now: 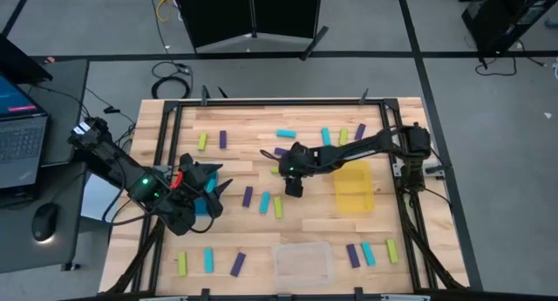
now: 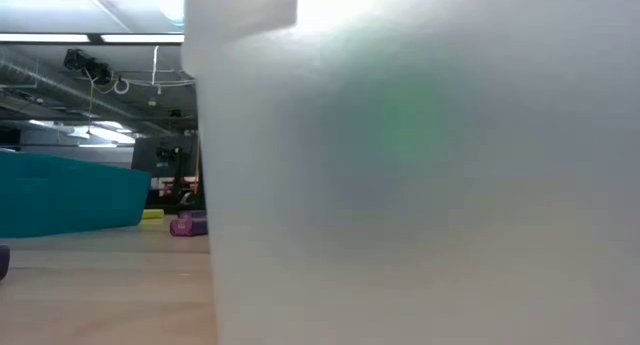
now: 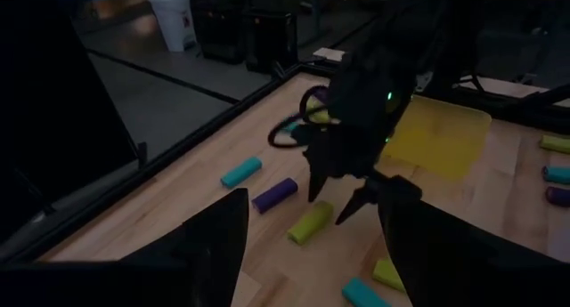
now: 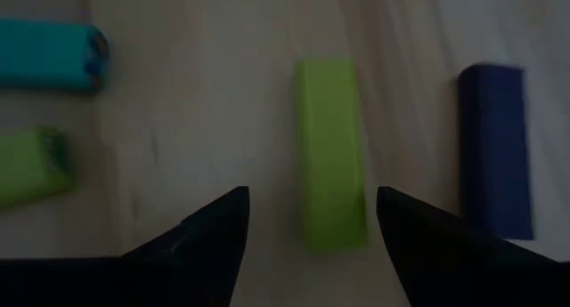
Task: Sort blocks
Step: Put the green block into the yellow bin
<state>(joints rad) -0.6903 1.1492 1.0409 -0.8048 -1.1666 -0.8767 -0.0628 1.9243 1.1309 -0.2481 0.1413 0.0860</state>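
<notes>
The right gripper (image 1: pixel 294 186) hangs over the middle of the table (image 1: pixel 253 240), pointing down, its fingers spread and holding nothing. In its own wrist view a yellow-green block (image 4: pixel 331 152) lies on the wood in the gap between the two fingers (image 4: pixel 200 245), slightly ahead of the tips. The block's long axis runs along the line the camera looks, so the fingers stand on either side of its narrow width and would close across the short way. That is the relation the next move seems to turn on: a straight drop and a squeeze, no twist of the wrist needed, as far as I can judge.

A dark purple block (image 4: pixel 494 147) lies parallel and just beside it on one side; a cyan block (image 4: pixel 49 53) and another green one (image 4: pixel 27 163) lie farther off on the other side. The purple one looks close enough that a finger might nudge it on the way down.

The left gripper (image 1: pixel 207 186) waits near the left edge of the table with its fingers apart and empty, clearly farther from this block. The yellow bin (image 1: pixel 354 189) sits just to the right of the right gripper
</notes>
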